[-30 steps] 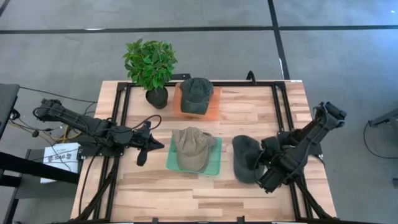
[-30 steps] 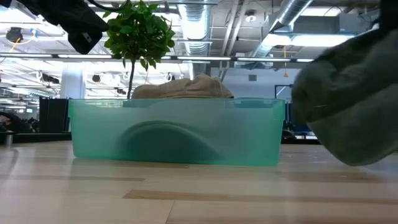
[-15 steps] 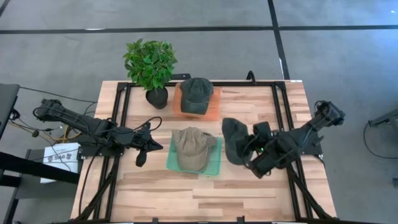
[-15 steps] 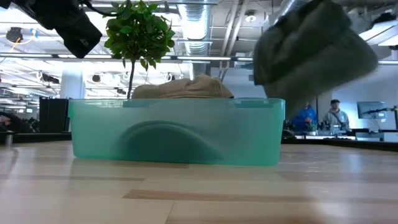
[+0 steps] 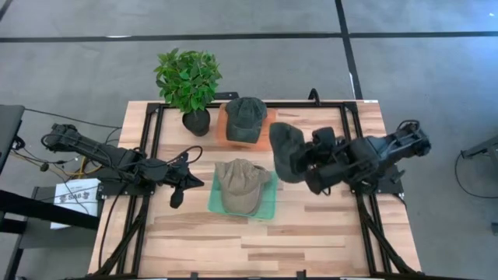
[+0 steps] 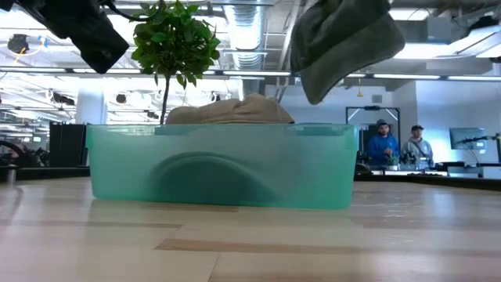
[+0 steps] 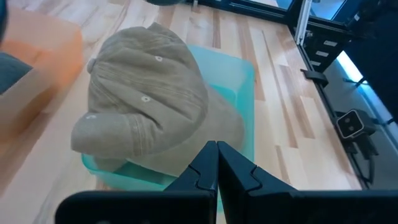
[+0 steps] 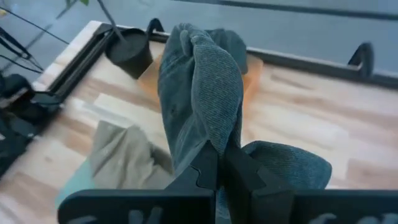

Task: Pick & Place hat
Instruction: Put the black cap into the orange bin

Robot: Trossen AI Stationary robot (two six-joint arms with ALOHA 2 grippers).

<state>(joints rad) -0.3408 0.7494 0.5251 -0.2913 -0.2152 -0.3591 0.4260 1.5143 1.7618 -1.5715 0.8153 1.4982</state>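
Note:
My right gripper [image 5: 310, 165] is shut on a dark grey-green hat [image 5: 285, 150], carried in the air between the teal bin [image 5: 268, 204] and the orange bin [image 5: 268, 134]; the low view shows the hat [image 6: 343, 41] high above the table. A tan hat [image 5: 240, 185] lies in the teal bin. Another dark green hat [image 5: 246, 118] lies on the orange bin. My left gripper [image 5: 181, 184] waits shut just left of the teal bin, touching nothing; in its wrist view the tan hat [image 7: 148, 106] lies ahead of the gripper [image 7: 216, 163]. My right gripper pinches a bunched fold of the hat's cloth [image 8: 210, 127] between its two fingers, coming slanted down from the table's right side. Several layers are gathered in the pinch. The hat is lifted clear of the table and stands out ahead of the fingers, its brim [image 8: 283, 167] beside them.
A potted plant [image 5: 187, 79] stands at the far edge, left of the orange bin. A black frame rail [image 5: 348, 136] runs along the table's sides. Bare wood lies near the front edge [image 5: 257, 245]. People stand in the room behind [image 6: 383, 142].
My right gripper has risen and swung from the table's right near part toward the far left, carrying the dark hat. The hat, low over the table beside the teal bin a second ago, is now lifted clear, close to the orange bin.

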